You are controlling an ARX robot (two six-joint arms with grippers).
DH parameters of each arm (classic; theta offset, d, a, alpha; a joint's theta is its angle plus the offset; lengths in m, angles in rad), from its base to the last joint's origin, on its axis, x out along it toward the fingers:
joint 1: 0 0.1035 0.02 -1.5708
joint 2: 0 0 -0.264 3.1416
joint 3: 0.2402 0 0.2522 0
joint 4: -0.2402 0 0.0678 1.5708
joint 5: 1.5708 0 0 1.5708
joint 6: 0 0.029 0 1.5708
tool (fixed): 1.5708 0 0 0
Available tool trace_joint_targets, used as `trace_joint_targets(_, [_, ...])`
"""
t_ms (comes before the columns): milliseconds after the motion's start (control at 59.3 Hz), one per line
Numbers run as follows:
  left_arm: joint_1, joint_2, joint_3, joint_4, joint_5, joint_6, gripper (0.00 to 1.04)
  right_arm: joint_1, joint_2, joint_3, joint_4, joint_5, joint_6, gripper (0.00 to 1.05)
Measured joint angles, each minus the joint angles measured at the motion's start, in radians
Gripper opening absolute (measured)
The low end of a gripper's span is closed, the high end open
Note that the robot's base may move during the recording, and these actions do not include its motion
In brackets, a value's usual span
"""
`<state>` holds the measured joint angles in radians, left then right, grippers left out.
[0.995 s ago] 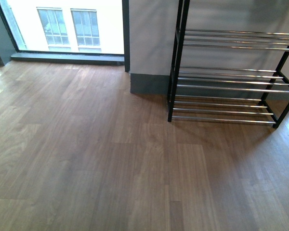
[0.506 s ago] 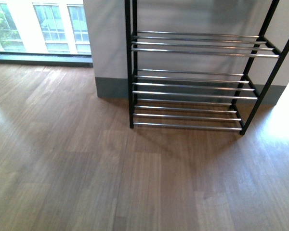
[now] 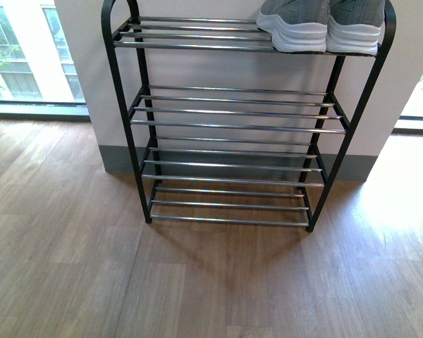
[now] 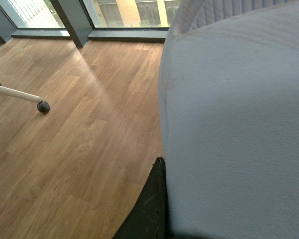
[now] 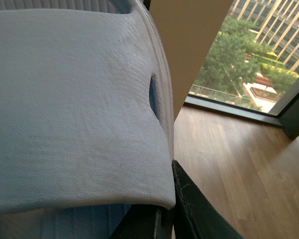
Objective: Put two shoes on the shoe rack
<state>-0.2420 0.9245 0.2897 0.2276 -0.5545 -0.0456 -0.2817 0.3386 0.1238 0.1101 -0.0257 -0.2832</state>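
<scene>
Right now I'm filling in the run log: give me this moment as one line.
shoe rack: centred in front view | grey sneakers: both on top tier, right end | lower tiers: bare | arms: not in front view | jaws: both shut

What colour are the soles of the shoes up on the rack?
White, under grey knit uppers. The shoes show best in the front view, on the rack's top tier.

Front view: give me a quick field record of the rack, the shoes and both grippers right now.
shoe rack: upright against the wall, four tiers of chrome bars
shoes: two grey sneakers side by side on the top tier, right end, white soles facing the camera, tops cropped by the frame
lower tiers: no shoes on them
floor: wooden
left gripper: out of front view; shut
right gripper: same
</scene>
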Motion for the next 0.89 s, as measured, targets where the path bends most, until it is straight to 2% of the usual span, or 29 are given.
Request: trace_joint_targets(893, [0.003, 0.0, 0.0, 0.0, -0.004, 0.0, 0.02, 0.0, 0.0, -0.002, 0.0, -0.007, 0.0, 0.02])
